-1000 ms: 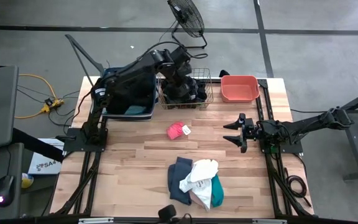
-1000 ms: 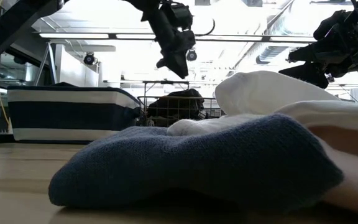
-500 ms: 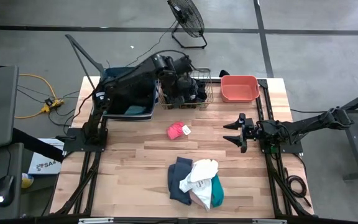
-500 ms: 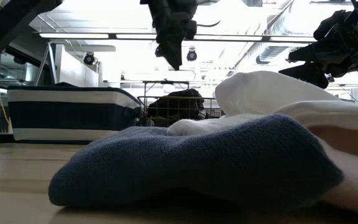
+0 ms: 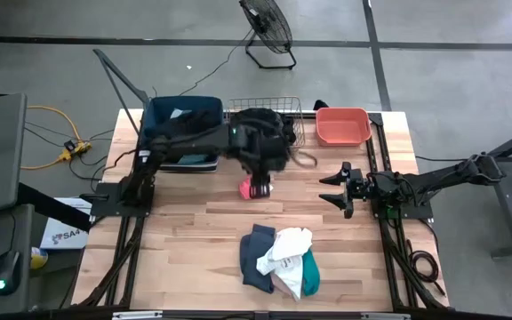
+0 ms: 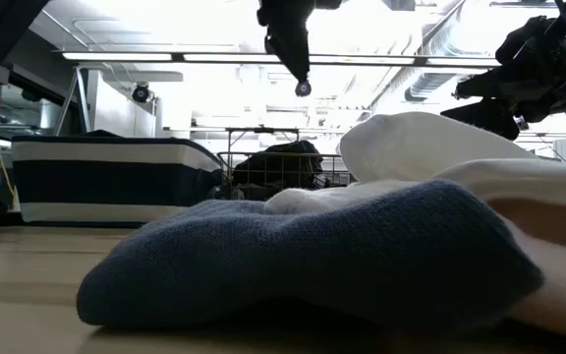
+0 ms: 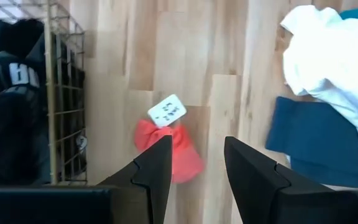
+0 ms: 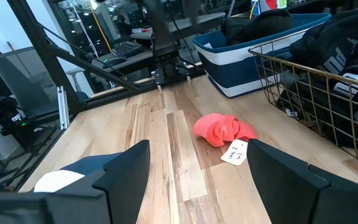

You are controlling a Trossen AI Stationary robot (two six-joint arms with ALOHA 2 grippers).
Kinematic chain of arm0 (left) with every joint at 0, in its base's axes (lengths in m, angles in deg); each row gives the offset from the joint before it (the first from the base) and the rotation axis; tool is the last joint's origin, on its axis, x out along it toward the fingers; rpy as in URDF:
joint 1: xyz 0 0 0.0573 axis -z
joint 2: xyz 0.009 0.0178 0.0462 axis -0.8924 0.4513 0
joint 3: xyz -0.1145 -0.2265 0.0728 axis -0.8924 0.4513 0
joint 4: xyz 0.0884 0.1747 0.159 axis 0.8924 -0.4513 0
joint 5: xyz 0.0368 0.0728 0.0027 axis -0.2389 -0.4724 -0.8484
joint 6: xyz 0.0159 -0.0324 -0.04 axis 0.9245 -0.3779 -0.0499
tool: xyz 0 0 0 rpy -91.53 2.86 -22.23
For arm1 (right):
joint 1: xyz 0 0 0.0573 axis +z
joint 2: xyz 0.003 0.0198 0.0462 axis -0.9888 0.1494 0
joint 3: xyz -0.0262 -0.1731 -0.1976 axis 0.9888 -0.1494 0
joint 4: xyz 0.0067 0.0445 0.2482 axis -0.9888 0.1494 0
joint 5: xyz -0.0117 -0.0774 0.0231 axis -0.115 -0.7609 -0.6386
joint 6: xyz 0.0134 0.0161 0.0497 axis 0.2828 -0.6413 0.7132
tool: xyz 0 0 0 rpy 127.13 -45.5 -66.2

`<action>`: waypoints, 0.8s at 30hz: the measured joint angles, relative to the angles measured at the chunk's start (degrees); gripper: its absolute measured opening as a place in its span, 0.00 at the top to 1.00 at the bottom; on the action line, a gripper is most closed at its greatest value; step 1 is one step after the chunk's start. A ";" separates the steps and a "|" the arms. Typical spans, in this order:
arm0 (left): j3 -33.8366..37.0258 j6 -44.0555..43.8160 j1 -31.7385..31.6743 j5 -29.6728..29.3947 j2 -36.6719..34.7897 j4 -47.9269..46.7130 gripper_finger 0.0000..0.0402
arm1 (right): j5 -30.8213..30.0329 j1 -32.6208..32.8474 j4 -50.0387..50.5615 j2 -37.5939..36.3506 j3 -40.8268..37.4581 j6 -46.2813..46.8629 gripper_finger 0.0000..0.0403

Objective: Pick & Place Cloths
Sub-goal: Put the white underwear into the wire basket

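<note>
Left pincer (image 7: 194,168) poised above pink cloth (image 7: 178,151), fingers apart and empty, probably to straddle it; right pincer (image 5: 342,188) parked wide apart.

Bright ceiling glare in low view; left arm (image 5: 238,142) motion-blurred.

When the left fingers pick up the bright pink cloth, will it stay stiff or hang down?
The pink cloth lies crumpled, so it is probably soft and would droop. Its white tag sticks out and may dangle. It looks light.
</note>
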State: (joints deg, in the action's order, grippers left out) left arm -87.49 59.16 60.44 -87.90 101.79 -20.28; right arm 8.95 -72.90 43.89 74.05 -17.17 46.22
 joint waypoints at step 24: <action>23.00 20.65 17.70 -0.58 0.00 28.33 0.64 | 0.00 0.00 0.00 0.00 0.00 0.00 0.35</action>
State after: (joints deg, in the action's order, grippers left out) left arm -64.49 79.80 78.14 -88.48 101.79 8.05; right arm 8.95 -72.90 43.89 74.05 -17.18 46.22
